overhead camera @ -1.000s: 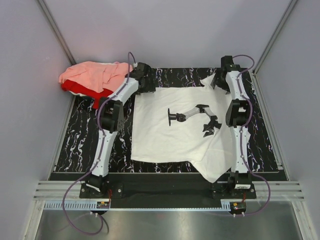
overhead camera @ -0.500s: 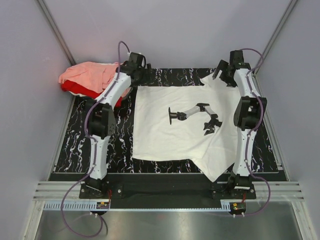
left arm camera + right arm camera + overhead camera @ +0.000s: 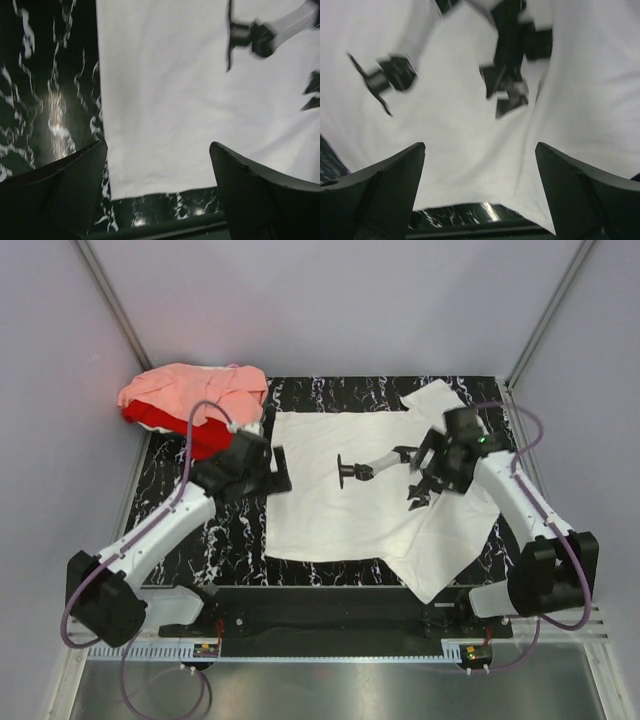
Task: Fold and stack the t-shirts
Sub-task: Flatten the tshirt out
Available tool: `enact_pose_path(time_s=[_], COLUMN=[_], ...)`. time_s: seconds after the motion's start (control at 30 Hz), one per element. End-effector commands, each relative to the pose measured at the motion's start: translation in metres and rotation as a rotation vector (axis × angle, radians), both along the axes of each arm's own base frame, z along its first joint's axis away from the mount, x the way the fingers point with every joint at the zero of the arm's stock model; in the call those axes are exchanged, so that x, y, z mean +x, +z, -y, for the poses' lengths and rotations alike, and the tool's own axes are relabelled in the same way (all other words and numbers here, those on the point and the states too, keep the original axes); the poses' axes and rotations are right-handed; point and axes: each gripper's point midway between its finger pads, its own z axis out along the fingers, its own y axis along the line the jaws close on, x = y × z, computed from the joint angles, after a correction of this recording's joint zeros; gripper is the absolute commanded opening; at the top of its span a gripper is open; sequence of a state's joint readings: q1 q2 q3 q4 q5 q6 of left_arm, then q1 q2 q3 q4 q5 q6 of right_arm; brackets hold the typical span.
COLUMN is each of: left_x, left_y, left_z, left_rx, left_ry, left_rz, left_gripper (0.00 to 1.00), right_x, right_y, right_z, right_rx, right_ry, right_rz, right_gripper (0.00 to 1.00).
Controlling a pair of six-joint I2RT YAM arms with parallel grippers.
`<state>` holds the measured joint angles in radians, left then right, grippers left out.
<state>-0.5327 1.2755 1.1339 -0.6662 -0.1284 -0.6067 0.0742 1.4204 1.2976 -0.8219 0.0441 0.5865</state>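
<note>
Honestly this one looks barely started. The white t-shirt (image 3: 340, 510) is spread out flat in the middle of the black marbled desk (image 3: 170, 530), black graphic print (image 3: 385, 468) facing up. One sleeve pokes toward the upper right, and the lower right corner is a bit rumpled. I can't see a single fold in it yet. The salmon-pink t-shirt (image 3: 190, 390) is just a heap in the upper left of the frame, sitting on top of the red t-shirt (image 3: 150, 415), both unfolded. So I'd say all three folds plus the stacking are left.

The left arm stretches in low from the lower left. The left claw (image 3: 157, 145) hangs over the white shirt's left edge, fingers spread wide with nothing between them. The right arm bends in from the right side. The right claw (image 3: 480, 145) is over the print, also spread and empty. Neither one looks to be touching cloth, though the wrist views are blurry.
</note>
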Motion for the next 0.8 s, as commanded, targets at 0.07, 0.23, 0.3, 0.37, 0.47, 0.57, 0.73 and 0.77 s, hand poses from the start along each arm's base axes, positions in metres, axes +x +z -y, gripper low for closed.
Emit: enact_pose_path(time_s=[0.07, 0.23, 0.3, 0.37, 0.47, 0.57, 0.73, 0.77], left_x=[-0.070, -0.094, -0.101, -0.112, -0.119, -0.117, -0.119, -0.118], left_y=[-0.062, -0.095, -0.102, -0.117, -0.136, -0.142, -0.160, -0.161], left_z=[-0.008, -0.015, -0.016, -0.021, -0.021, -0.013, -0.017, -0.015], left_rx=[-0.015, -0.031, -0.031, -0.021, -0.047, -0.076, -0.039, -0.054], left_ry=[0.047, 0.078, 0.077, 0.099, 0.113, 0.104, 0.121, 0.121], left_rz=[-0.126, -0.177, -0.205, -0.239, -0.254, -0.266, -0.298, -0.290], left_gripper=[0.88, 0.88, 0.86, 0.85, 0.82, 0.80, 0.76, 0.74], right_x=[-0.106, -0.171, -0.186, -0.198, -0.206, -0.206, -0.205, -0.205], right_y=[-0.080, -0.096, -0.105, -0.109, -0.104, -0.101, -0.100, -0.100], right_z=[-0.080, -0.107, -0.098, -0.090, -0.077, -0.072, -0.072, -0.072], right_rx=[0.016, 0.010, 0.014, -0.003, -0.033, -0.040, -0.065, -0.064], right_ry=[0.138, 0.198, 0.190, 0.182, 0.153, 0.140, 0.159, 0.158], right_rz=[-0.266, -0.293, -0.309, -0.338, -0.329, -0.311, -0.324, -0.326], right_gripper=[1.00, 1.00, 1.00, 1.00, 1.00, 1.00, 1.00, 1.00])
